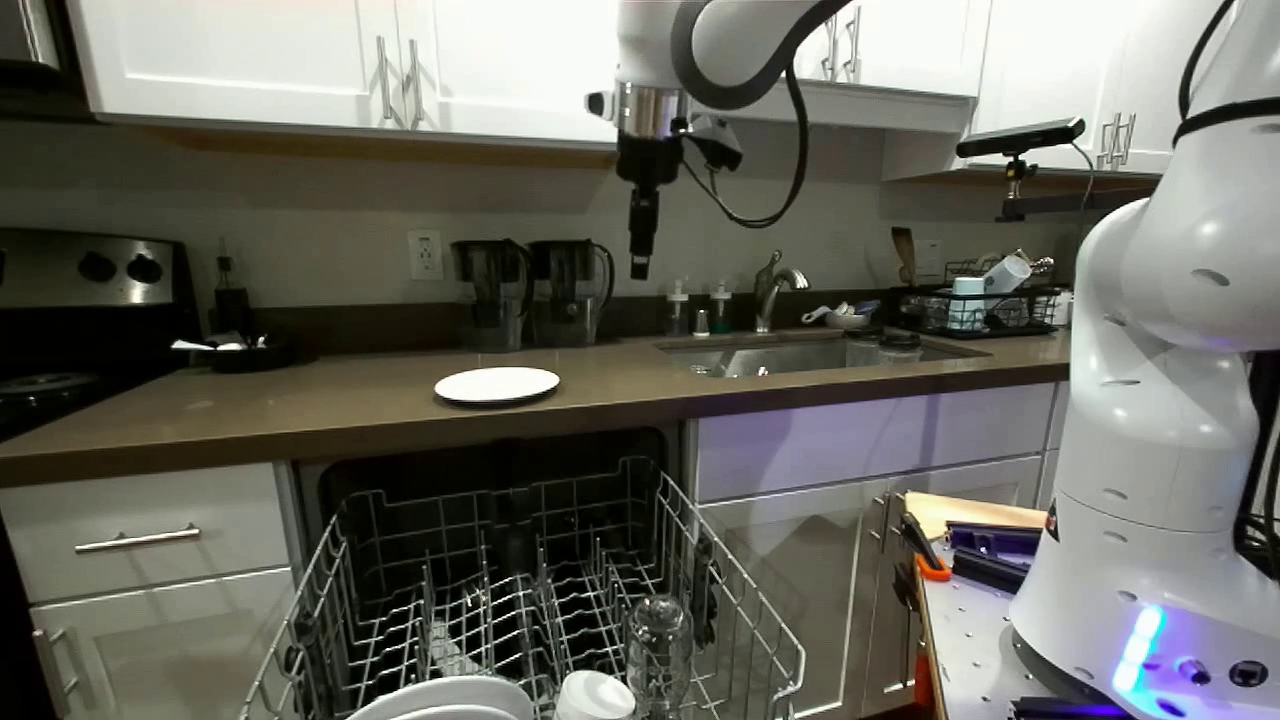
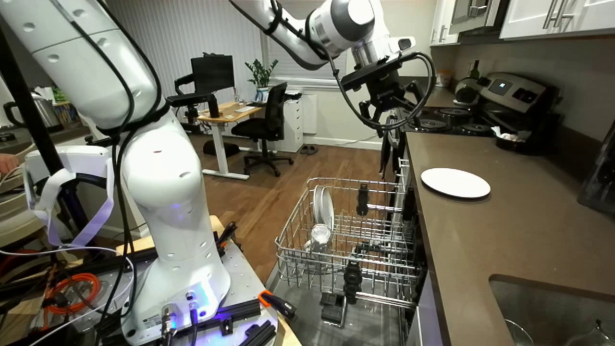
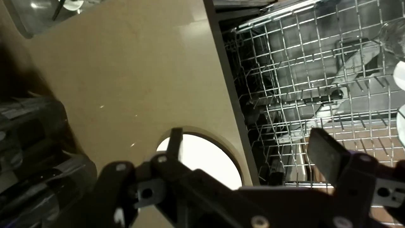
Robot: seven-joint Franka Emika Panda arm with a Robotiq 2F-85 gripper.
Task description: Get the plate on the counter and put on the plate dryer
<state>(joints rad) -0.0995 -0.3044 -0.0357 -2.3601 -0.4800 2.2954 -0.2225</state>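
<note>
On the counter point(image 1: 300, 412), one white plate point(image 1: 497, 384); higher up, two fingers point(image 3: 326, 155) wide apart.

The counter point(image 1: 330, 400) is a long, flat, dark brown worktop, with a steel sink point(image 1: 785, 358) set into it and a faucet point(image 1: 768, 290) mounted behind. A plain white dinner plate point(image 1: 497, 384) lies flat near the front edge. Two water filter pitchers point(image 1: 488, 292) stand upright, side by side, at the rear. Two pump bottles point(image 1: 677, 312) follow, a short metal cylinder point(image 1: 702, 323) between them. Past the faucet: a small white bowl point(image 1: 848, 321), then a black dish rack point(image 1: 925, 325). At the opposite end: a round black dish point(image 1: 250, 358).
</note>
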